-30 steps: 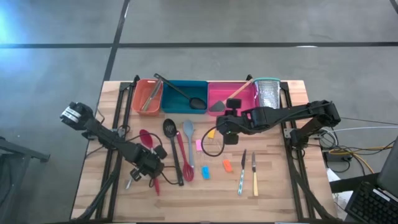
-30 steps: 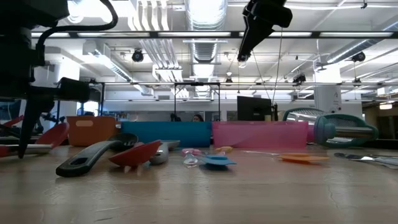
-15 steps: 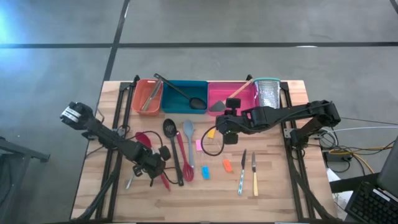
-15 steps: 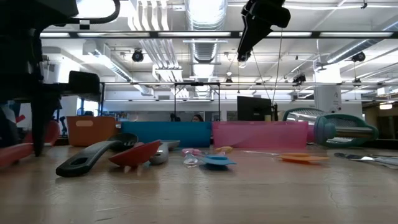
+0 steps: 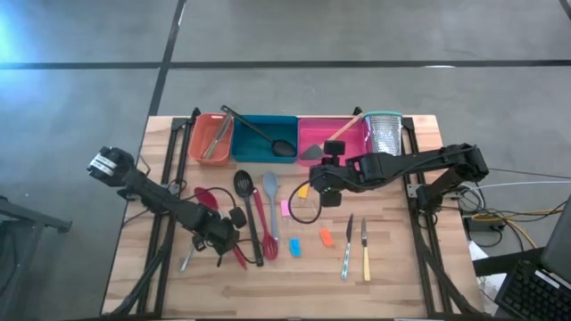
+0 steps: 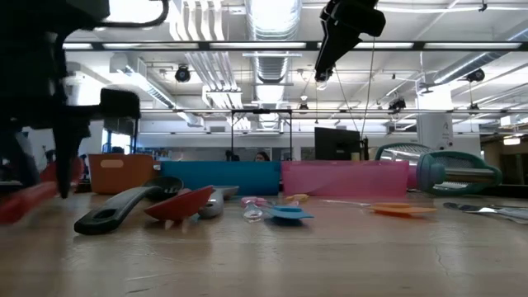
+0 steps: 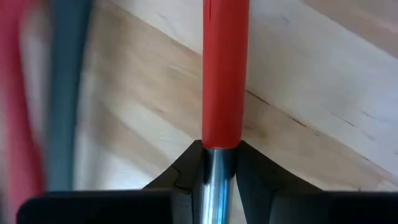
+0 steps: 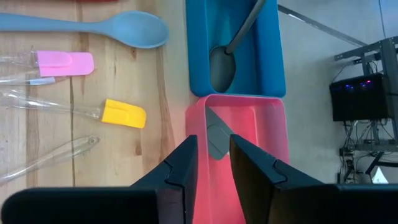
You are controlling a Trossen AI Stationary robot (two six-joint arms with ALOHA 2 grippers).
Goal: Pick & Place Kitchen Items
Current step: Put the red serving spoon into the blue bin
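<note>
My left gripper (image 5: pixel 220 237) stands at the table's near left, shut on a red utensil (image 5: pixel 205 197) that has a metal shaft and a red handle (image 7: pixel 225 74). Other kitchen items lie loose mid-table: a black slotted spoon (image 5: pixel 243 184), a grey spoon (image 5: pixel 270 187), another red utensil (image 5: pixel 264 225), small pink (image 5: pixel 285 208), yellow (image 5: pixel 303 191), blue (image 5: pixel 294 247) and orange (image 5: pixel 326 237) tools, and two knives (image 5: pixel 348 245). My right gripper (image 8: pixel 213 146) hangs open high over the pink tray's near end, with nothing between its fingers. My left gripper pinches the red utensil's bare metal shaft (image 7: pixel 217 180) between its two fingers, right where the red handle ends. The fingers come from above, pointing steeply down, and lie across the shaft. The low view shows the utensil tilted; whether any part rests on the table I cannot tell.
An orange tray (image 5: pixel 211 135), a teal tray (image 5: pixel 265 141) holding a black ladle, and a pink tray (image 5: pixel 332 138) stand in a row along the far edge, with a metal grater (image 5: pixel 385 134) at their right. A metal piece (image 5: pixel 186 260) lies left of my left gripper.
My left gripper has rolled about its own pointing line while staying in place. The red utensil has turned with it: its handle end has swung toward the table's right edge and its red bar now shows more tilted in the low view.
</note>
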